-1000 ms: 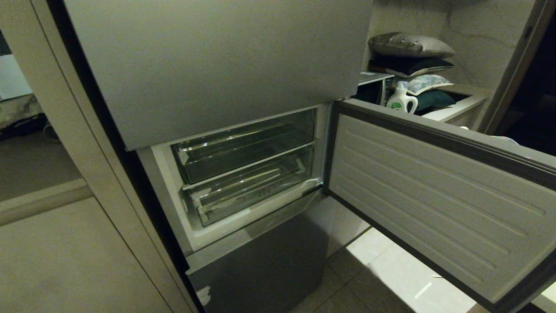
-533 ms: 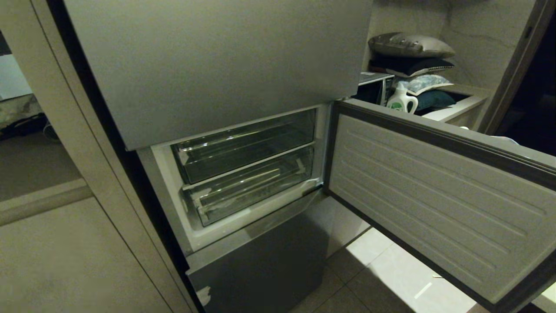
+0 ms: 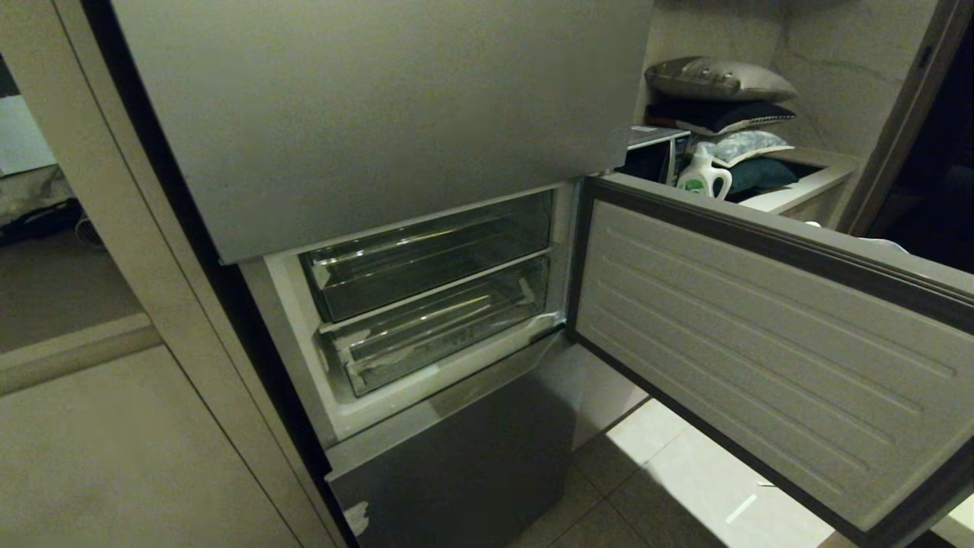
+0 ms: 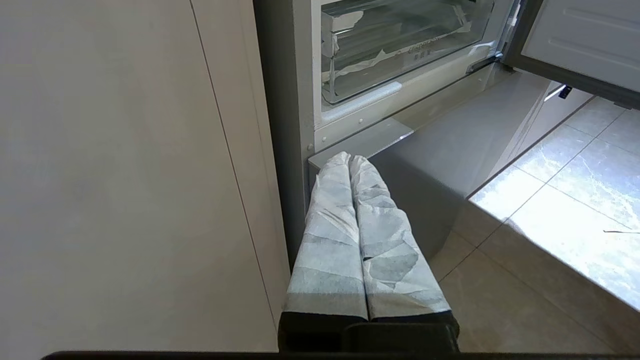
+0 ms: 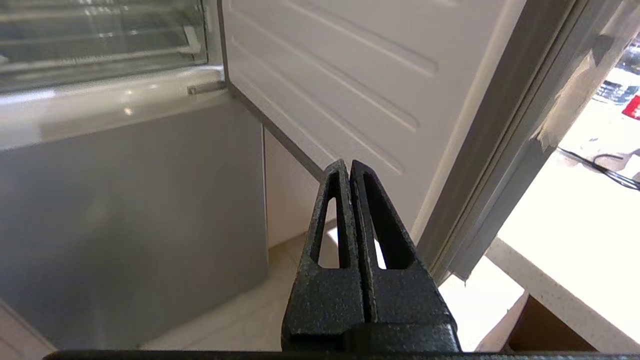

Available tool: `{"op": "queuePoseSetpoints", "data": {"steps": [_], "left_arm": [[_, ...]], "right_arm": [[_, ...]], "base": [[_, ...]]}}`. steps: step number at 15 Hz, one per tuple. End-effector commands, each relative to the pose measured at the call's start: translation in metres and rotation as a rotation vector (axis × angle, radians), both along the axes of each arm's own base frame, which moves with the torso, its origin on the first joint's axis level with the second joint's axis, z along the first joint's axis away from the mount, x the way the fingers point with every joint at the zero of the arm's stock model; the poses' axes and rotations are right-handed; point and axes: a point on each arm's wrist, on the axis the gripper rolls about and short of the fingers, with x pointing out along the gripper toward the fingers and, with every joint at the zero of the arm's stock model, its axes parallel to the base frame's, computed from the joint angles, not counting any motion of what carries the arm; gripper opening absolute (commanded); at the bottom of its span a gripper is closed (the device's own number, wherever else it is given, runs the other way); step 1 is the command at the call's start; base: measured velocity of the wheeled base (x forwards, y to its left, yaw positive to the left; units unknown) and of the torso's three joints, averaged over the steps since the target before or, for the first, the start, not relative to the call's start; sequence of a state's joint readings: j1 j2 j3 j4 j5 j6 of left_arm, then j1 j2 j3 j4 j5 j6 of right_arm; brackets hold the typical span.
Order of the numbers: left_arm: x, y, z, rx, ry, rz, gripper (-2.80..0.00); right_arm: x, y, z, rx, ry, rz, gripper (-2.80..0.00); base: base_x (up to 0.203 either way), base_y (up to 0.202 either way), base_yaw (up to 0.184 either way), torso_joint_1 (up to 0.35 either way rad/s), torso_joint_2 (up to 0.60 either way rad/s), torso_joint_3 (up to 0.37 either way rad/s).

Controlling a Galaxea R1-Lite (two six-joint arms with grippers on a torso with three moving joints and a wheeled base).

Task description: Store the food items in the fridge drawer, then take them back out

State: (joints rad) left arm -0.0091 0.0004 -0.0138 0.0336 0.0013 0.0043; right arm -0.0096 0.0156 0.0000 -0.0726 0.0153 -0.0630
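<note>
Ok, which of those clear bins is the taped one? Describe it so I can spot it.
Find the open fridge door swung out to the right; the lit compartment beside its hinge holds two clear drawers stacked one above the other. You want the lower drawer. Unlike the upper drawer, it has whitish tape scraps along its front edge.

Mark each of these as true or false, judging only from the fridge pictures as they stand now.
1. The fridge door stands open. True.
2. Both clear drawers are pulled out. False: the upper drawer and lower drawer sit pushed in.
3. The right claw is shut and holds nothing. True.
4. The left claw grips a food item. False: it is shut and empty.
5. A white jug stands beyond the door. True.
</note>
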Motion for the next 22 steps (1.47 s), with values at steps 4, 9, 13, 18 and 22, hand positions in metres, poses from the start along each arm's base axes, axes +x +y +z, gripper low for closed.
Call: {"op": "queuePoseSetpoints", "data": {"steps": [4, 9, 13, 18, 22], "left_arm": [[0.0000, 0.0000, 0.0000, 0.000, 0.000, 0.000, -2.80], [0.0000, 0.0000, 0.0000, -0.001, 0.000, 0.000, -2.80], [0.0000, 0.0000, 0.0000, -0.001, 0.000, 0.000, -2.80], [0.0000, 0.0000, 0.0000, -0.001, 0.000, 0.000, -2.80], [0.0000, 0.0000, 0.0004, -0.002, -0.005, 0.000, -2.80]], "right_arm": [[0.0010, 0.0000, -0.0083, 0.022, 0.007, 0.000, -2.80], [0.0007, -0.0006, -0.0075, 0.063, 0.004, -0.027, -2.80], [0.0009, -0.0006, -0.0076, 0.071, 0.005, -0.026, -2.80], [0.0007, -0.0006, -0.0073, 0.074, 0.003, -0.026, -2.80], [0.0008, -0.0006, -0.0074, 0.074, 0.006, -0.026, -2.80]], "base": [[0.000, 0.000, 0.000, 0.000, 0.00, 0.000], [0.000, 0.000, 0.000, 0.000, 0.00, 0.000], [-0.177, 0.000, 0.002, 0.008, 0.00, 0.003], [-0.194, 0.000, 0.002, 0.000, 0.00, 0.002], [-0.153, 0.000, 0.003, -0.005, 0.00, 0.003]]}}
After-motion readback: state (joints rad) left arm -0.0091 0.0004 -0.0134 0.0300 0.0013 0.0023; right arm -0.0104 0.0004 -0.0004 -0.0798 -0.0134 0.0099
